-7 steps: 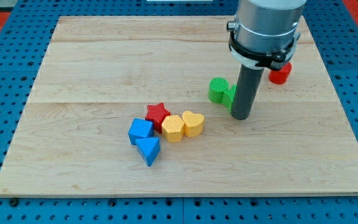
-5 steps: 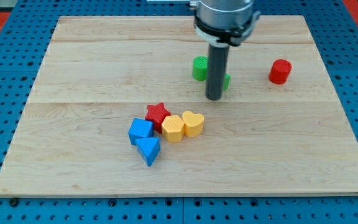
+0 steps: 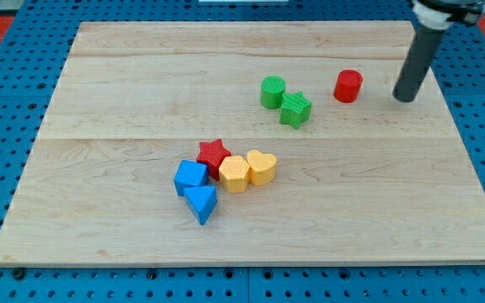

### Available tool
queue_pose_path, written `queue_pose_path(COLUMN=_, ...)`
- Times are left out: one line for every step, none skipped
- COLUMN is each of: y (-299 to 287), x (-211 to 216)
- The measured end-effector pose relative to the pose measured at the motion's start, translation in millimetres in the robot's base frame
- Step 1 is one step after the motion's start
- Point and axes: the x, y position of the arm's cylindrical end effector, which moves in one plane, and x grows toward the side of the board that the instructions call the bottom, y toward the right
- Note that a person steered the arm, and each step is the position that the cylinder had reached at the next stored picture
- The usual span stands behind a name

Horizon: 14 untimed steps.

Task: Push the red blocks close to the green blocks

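A red cylinder [image 3: 348, 86] stands at the view's upper right. A green cylinder [image 3: 272, 92] and a green star [image 3: 295, 109] touch each other just left of it, with a small gap between the star and the red cylinder. A red star [image 3: 214, 154] sits near the board's middle, pressed against other blocks. My tip [image 3: 405, 97] rests on the board to the right of the red cylinder, a short gap away from it.
A yellow hexagon [image 3: 234, 174] and a yellow heart [image 3: 262, 167] sit right of the red star. A blue block [image 3: 191, 177] and a blue triangle [image 3: 201, 203] sit below left of it. The wooden board [image 3: 99, 101] ends just right of my tip.
My tip has moved from beside the green blocks to the right of the red cylinder. The red cylinder has slid left toward the green star. The green blocks shifted up-left earlier.
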Motion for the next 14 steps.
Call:
queue_pose_path(y=-62, x=-9)
queue_pose_path(y=-127, x=7)
queue_pose_path(y=-84, x=12)
queue_pose_path(y=-23, x=67)
queue_pose_path(y=-41, x=145)
queue_pose_path(y=-114, x=179)
queue_pose_path(y=-183, x=183)
queue_pose_path(y=-244, x=184)
queue_pose_path(y=-292, x=166)
queue_pose_path(y=-304, x=137)
queue_pose_path(y=-270, x=122)
queue_pose_path(y=-225, x=100)
queue_pose_path(y=-210, x=76)
queue_pose_path(y=-131, x=96)
